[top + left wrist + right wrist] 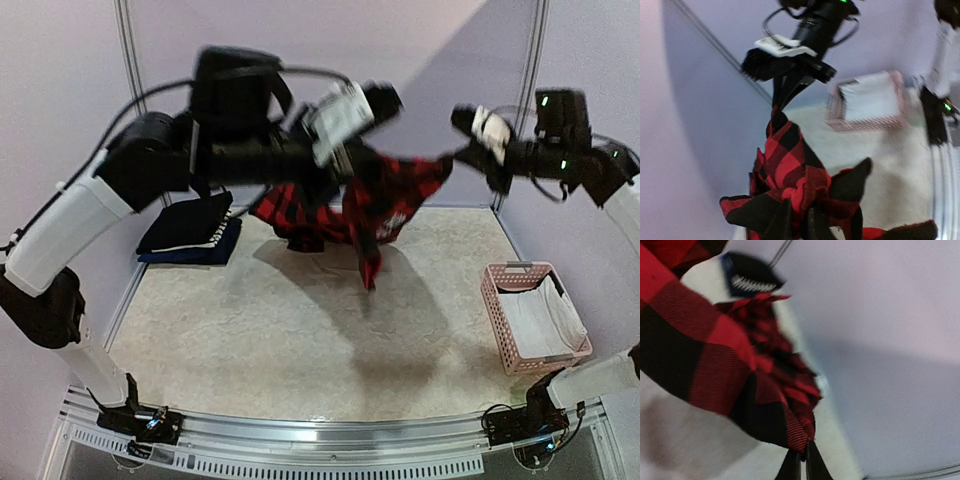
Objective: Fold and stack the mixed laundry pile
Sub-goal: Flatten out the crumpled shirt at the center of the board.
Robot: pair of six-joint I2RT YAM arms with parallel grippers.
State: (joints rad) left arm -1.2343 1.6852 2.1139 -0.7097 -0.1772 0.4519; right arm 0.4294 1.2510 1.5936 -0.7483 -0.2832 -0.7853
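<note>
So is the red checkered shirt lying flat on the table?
No, the checkered shirt hangs bunched in the air above the table, gripped by the left pincer and the right pincer.

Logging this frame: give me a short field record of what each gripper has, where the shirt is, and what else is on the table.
left gripper: shut on a bunched part of the plaid flannel shirt
right gripper: shut on an edge of the same shirt
shirt: held in the air between both arms, one part dangling toward the table
folded stack: dark garments, far left of the table, apart from both grippers
pink basket: right side, white garment inside
</note>
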